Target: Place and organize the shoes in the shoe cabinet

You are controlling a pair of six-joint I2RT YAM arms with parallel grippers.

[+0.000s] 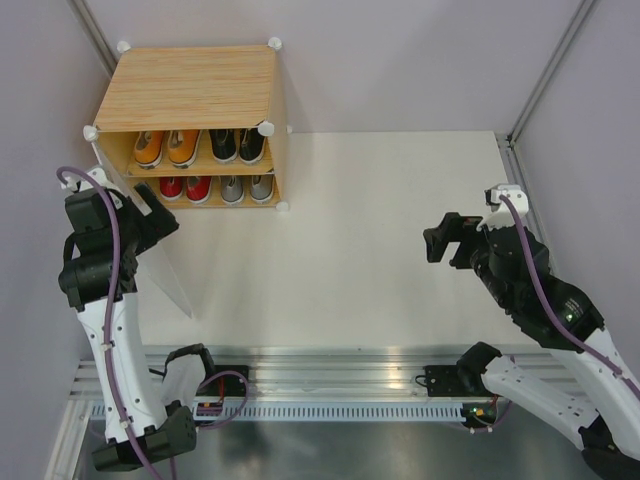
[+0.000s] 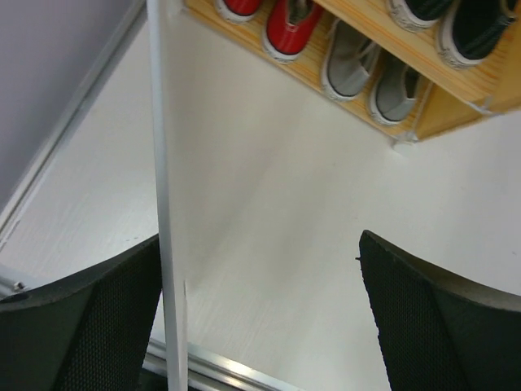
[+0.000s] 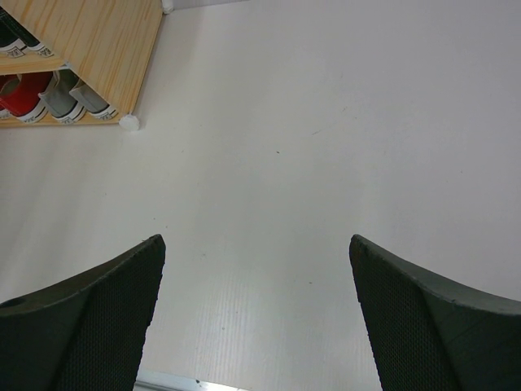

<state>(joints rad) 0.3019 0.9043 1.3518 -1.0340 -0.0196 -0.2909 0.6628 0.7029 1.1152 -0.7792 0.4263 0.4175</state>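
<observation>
Clerk: State of the left pincer (image 2: 259, 261)?

Inspector: Spread wide, holding nothing. The thin edge of the cabinet's white door (image 2: 163, 204), swung open, stands upright between its fingers (image 2: 81, 326), hard by one of them. Whether it touches cannot be told.

Clerk: And the right pincer (image 3: 256, 244)?

Inspector: Also spread, empty, hanging over the bare white table (image 1: 380, 200).

Clerk: Where is the shoe cabinet (image 1: 190, 95)?

Inspector: Near the left pincer, just ahead of it and past the door's edge. From the right pincer it is well apart, ahead and off to its left.

Clerk: The shoes?

Inspector: All eight are inside, heels outward. On the upper shelf, the orange pair (image 1: 165, 148) is beside the black pair (image 1: 238, 145). On the lower level, the red pair (image 1: 185, 187) is beside the grey pair (image 1: 246, 188). Red and grey lie nearest the left pincer; the grey pair is at the end closer to the right pincer.
</observation>
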